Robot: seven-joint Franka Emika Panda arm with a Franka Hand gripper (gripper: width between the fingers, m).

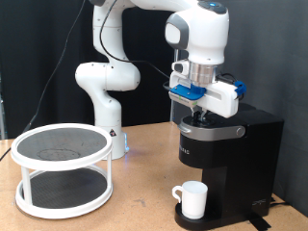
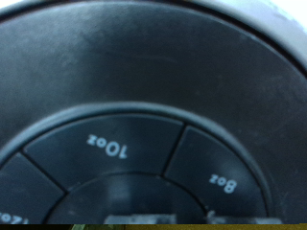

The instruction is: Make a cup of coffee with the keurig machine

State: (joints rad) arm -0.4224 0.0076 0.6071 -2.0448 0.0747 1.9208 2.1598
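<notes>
Gripper down on top of keurig machine, claw state: cannot tell. Wrist view close on 10oz button, 8oz button beside it. Cup sits on drip base under spout. White two-tier rack at exterior view's left.

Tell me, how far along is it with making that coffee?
Done: the cup sits on the keurig machine base under the spout, lid down. In hand: the gripper is at the top buttons; the 10oz button is in the wrist view. Left: no coffee visible yet.

The cup stands on the keurig machine base, hand above.
</notes>
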